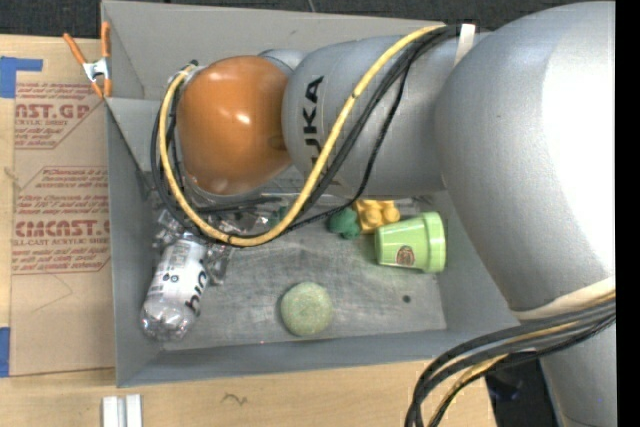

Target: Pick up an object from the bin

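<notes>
My gripper (212,233) shows as dark metal parts just below the orange wrist cover, at the bin's left side. Right under it lies a crushed clear plastic bottle (176,287) with black lettering, its upper end next to the gripper. Whether the gripper touches the bottle I cannot tell. A round, pale green puck-like thing (305,308) rests on the bin floor to the bottle's right, apart from the gripper.
A light green cup (412,242) lies on its side at the right of the bin floor. A small yellow and dark green toy (362,215) sits beside it. The arm and its orange cover hide the bin's back half.
</notes>
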Motion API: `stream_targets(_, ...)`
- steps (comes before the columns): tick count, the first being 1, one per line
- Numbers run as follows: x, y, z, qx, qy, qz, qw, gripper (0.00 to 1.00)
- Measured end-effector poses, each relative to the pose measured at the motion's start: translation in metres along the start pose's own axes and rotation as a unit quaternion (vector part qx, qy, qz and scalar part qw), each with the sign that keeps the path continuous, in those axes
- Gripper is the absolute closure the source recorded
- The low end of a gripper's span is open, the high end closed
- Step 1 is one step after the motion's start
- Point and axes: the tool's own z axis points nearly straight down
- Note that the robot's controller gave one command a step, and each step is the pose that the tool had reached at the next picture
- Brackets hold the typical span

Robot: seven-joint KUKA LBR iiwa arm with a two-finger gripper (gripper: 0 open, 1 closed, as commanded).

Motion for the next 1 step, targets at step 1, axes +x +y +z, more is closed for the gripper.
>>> stream_targets(1, -0.0008, -0.0001, -0.0157, 0.001, -0.0020, 0.000, 1.0000, 1.00)
